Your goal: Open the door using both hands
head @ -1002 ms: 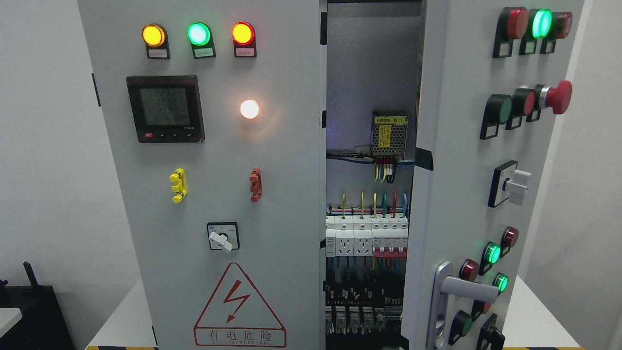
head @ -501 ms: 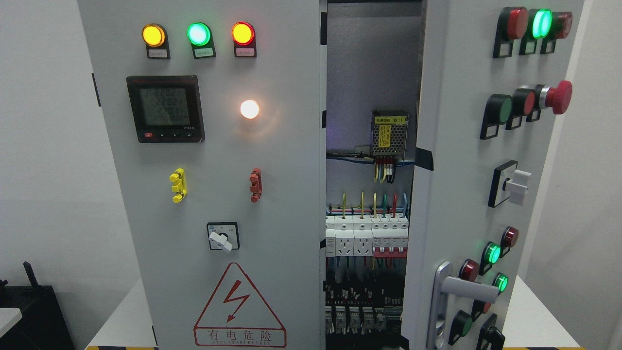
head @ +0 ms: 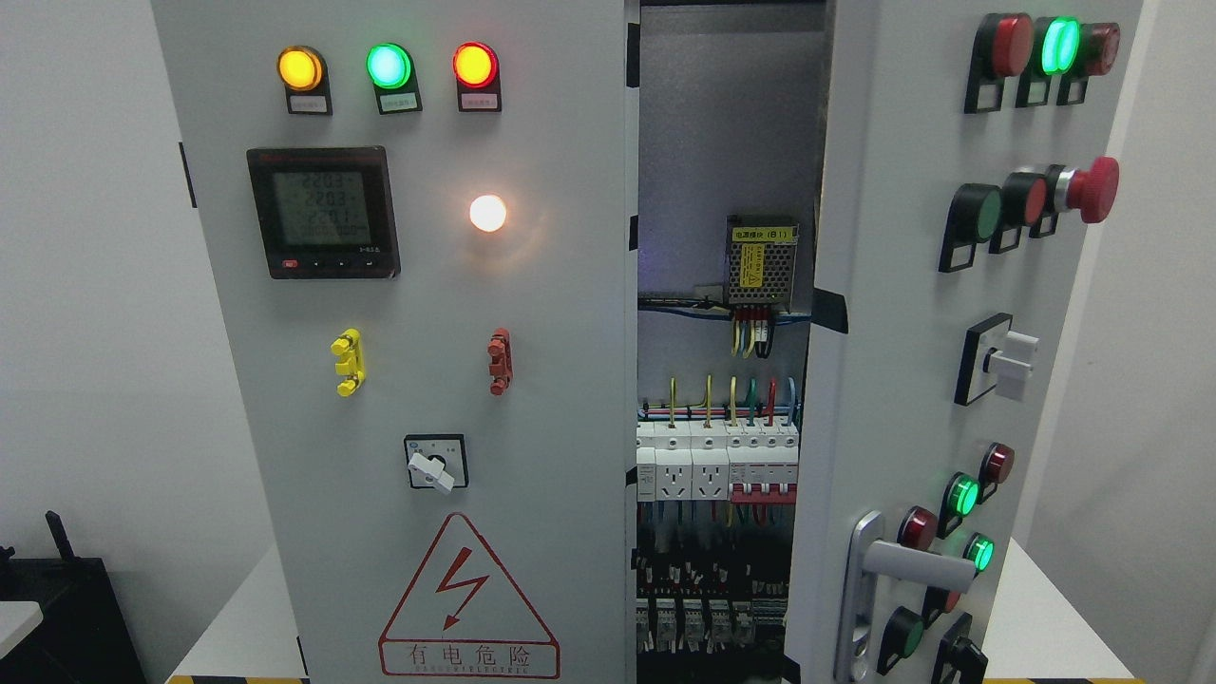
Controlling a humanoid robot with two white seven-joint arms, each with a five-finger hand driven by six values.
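Note:
A grey electrical cabinet fills the head view. Its right door [head: 912,380] stands swung partly open toward me, carrying red and green buttons, a red mushroom button [head: 1092,188] and a silver lever handle [head: 912,562] near its lower edge. The left door [head: 418,285] is flush and closed, with four lit lamps, a digital meter [head: 323,212] and a rotary switch [head: 435,463]. Through the gap between the doors I see the cabinet interior [head: 727,399] with breakers, sockets and coloured wires. Neither of my hands nor arms shows anywhere.
The cabinet stands on a white table [head: 1054,608] with a yellow-black striped front edge. A dark object [head: 57,608] sits low at the far left. White walls lie behind on both sides.

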